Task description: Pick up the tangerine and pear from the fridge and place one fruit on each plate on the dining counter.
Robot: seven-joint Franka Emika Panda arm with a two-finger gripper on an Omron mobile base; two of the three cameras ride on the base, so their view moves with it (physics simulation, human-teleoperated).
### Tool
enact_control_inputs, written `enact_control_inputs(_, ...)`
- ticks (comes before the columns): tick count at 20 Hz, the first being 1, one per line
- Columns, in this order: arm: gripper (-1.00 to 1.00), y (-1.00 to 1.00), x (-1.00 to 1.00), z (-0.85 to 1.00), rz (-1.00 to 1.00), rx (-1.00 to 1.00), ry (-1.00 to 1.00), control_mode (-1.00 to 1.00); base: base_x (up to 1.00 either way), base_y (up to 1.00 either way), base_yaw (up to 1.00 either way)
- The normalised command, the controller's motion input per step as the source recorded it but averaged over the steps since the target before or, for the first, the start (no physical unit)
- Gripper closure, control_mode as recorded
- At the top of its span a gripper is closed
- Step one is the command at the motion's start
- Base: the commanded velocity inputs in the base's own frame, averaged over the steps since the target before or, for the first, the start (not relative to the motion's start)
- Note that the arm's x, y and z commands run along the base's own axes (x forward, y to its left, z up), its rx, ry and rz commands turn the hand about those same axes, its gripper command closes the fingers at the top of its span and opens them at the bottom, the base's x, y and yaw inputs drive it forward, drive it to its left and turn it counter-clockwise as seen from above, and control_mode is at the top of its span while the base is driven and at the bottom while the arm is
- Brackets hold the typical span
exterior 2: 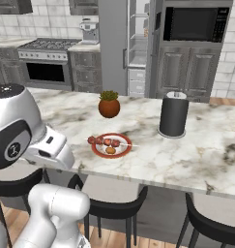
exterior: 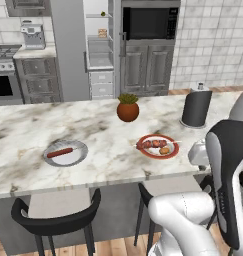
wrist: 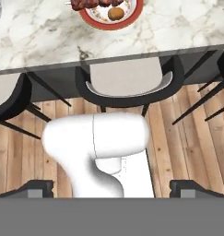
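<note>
The tangerine (exterior: pixel 164 150) (exterior 2: pixel 110 150) (wrist: pixel 115 13) lies on the red-rimmed plate (exterior: pixel 171 153) (exterior 2: pixel 124 151) (wrist: pixel 134 15), beside a meat skewer, on the marble dining counter (exterior: pixel 108 145) (exterior 2: pixel 186 155). The pale grey plate (exterior: pixel 79 156) to its left carries a red sausage stick. At the back the fridge (exterior: pixel 70 50) (exterior 2: pixel 111 43) stands open; a small green speck on its top shelf (exterior: pixel 103 13) may be the pear, too small to tell. In the hand view my gripper (wrist: pixel 112 188) is open with nothing in it, hanging on the near side of the counter over the stools.
A brown pot with green leaves (exterior: pixel 128 107) (exterior 2: pixel 109 105) and a dark cylinder (exterior: pixel 196 107) (exterior 2: pixel 173 115) stand on the counter behind the plates. Black stools (exterior: pixel 55 220) (exterior 2: pixel 114 208) (wrist: pixel 127 85) line the near edge. A dark oven (exterior: pixel 149 22) is built in beside the fridge.
</note>
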Motion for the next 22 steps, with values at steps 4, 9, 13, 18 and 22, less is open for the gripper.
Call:
enact_control_inputs(4,-1.00,0.22,0.00,0.35,-0.19,-0.10,0.13,-1.00,0.00,0.00,0.00)
enact_control_inputs(9,-1.00,0.12,0.00,0.03,0.00,0.04,0.01,-1.00,0.00,0.00,0.00)
enact_control_inputs(13,-1.00,0.00,0.00,0.00,0.05,0.03,0.00,-1.00,0.00,0.00,0.00)
enact_control_inputs(18,-1.00,0.00,0.00,0.00,0.00,0.00,0.00,-1.00,0.00,0.00,0.00)
enact_control_inputs(22,-1.00,0.00,0.00,0.00,0.00,0.00,0.00,-1.00,0.00,0.00,0.00)
